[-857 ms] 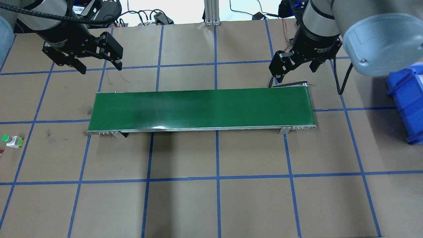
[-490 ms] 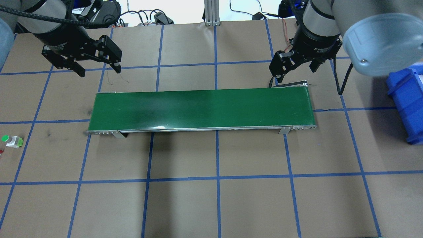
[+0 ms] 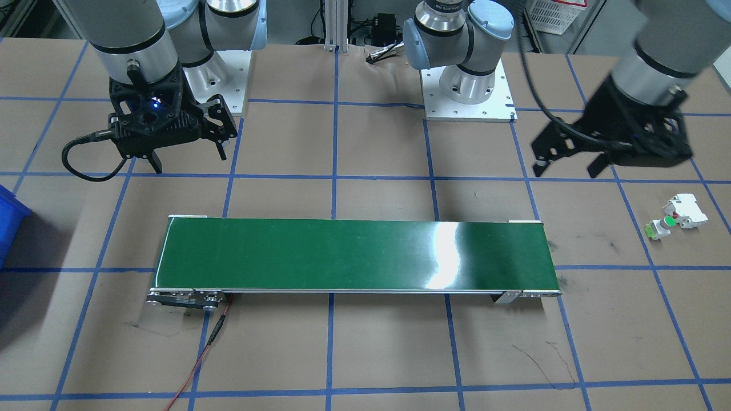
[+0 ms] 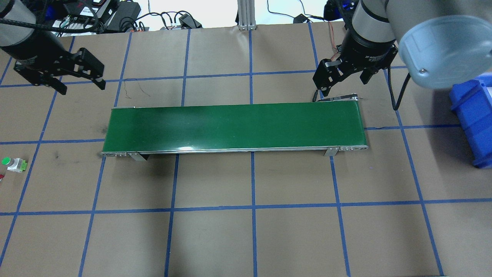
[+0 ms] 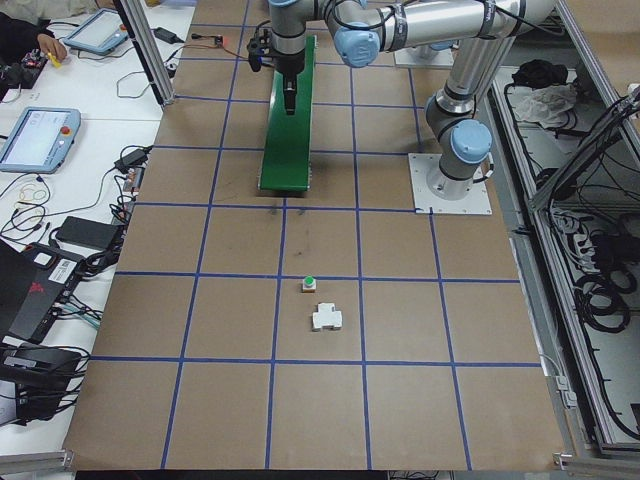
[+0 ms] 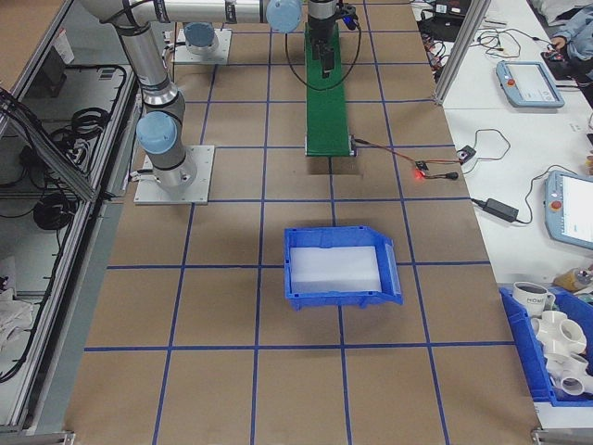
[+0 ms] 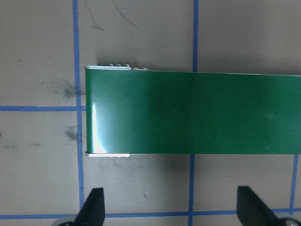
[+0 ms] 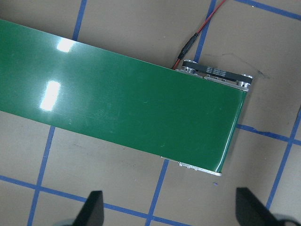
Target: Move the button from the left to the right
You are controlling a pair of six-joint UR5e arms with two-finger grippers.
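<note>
Lying on its side on the brown tabletop at the far left edge of the overhead view: the button, green cap toward the edge, well apart from the left end of the green conveyor belt. Just beside the button in the front-facing view, a white breaker with a red switch; whether touching or not, cannot tell. Hovering above the tabletop beyond the belt's left end, well apart from the button: the left gripper, fingers spread wide and empty, with only the belt's end and blue tape lines between them in the wrist view. Hanging near the belt's right end on its far side: the right gripper, fingers likewise released, nothing held. Off to the right of the belt, a blue bin with a white inside, resting on the tabletop. Trailing from the belt's right end, a thin red wire.
</note>
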